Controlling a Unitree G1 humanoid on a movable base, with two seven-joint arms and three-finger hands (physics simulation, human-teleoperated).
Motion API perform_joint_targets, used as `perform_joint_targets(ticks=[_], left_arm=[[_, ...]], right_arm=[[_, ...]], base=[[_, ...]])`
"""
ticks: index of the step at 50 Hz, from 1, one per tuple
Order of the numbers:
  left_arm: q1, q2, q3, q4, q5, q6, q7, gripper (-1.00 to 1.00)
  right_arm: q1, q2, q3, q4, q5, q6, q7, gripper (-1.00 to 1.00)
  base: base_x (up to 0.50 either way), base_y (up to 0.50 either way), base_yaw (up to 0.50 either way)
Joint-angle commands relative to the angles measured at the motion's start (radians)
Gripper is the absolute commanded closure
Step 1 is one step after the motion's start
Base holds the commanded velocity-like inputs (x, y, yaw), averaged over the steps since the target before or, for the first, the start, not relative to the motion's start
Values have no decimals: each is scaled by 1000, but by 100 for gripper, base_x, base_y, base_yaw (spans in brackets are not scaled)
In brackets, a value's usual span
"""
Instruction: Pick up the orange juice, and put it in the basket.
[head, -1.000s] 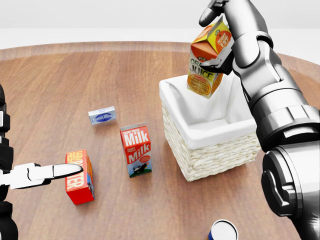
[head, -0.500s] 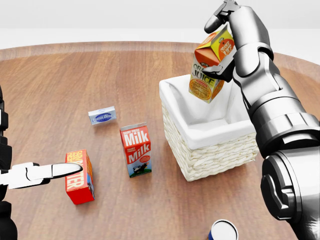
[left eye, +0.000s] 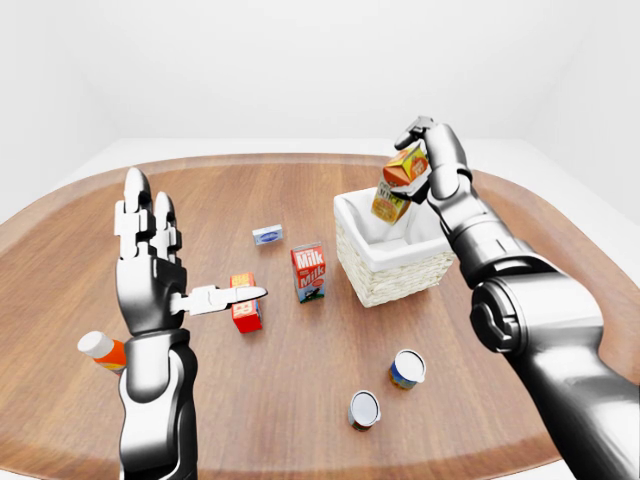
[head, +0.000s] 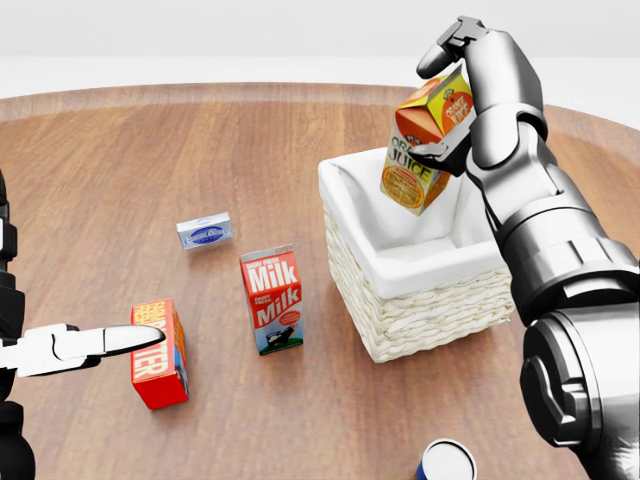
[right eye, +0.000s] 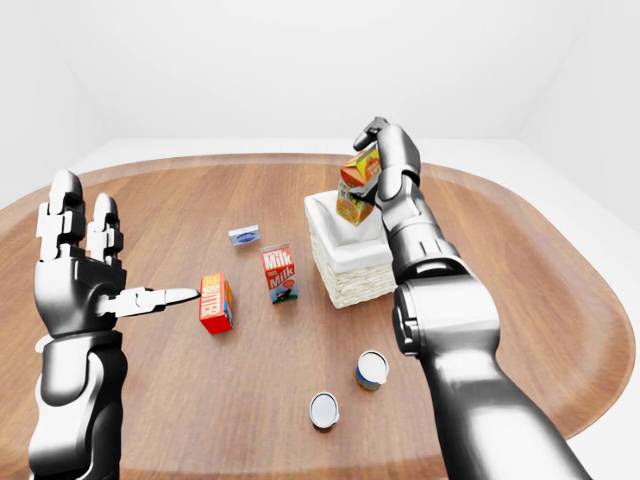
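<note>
I am holding the orange juice (head: 425, 140) in my right hand (head: 470, 95), fingers wrapped round the carton near its gabled top, and it is hanging tilted above the basket (head: 425, 300) in the upper right of the head view. Over the last second I have been nudging it down and very slightly rightward in the frame, so its lower end is now sitting lower over the white-lined opening. I judge the carrying is nearly done: what remains is lowering and letting go, and the tilt could make the carton catch the far wall. My left hand (left eye: 150, 265) is standing open at the left of the left-eye view, one finger pointing toward the red box (head: 160, 352). The milk carton (head: 272, 300) is standing on the tabletop (head: 120, 170) just left of the basket.
</note>
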Motion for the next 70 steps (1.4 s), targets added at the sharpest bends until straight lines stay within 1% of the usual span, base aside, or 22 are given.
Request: perform_joint_targets(ticks=[1, 28, 31, 34, 70], left_arm=[[3, -1, -3, -13, -1, 0, 2, -100], [1, -1, -1, -6, -1, 0, 2, -100], [1, -1, 0, -5, -2, 0, 1, -100], [2, -1, -1, -9, -2, 0, 2, -100], [1, 0, 1, -5, -5, 0, 1, -100]], right_arm=[[3, 4, -21, -7, -32, -3, -42, 100], [34, 8, -36, -2, -32, -8, -81, 100], [39, 9, -37, -2, -36, -22, -109, 100], [41, 10, -38, -1, -40, -26, -142, 100], [74, 26, -52, 3, -43, -26, -181, 100]], base=[[0, 0, 0], [0, 0, 0], [0, 0, 0], [0, 0, 0], [0, 0, 0]])
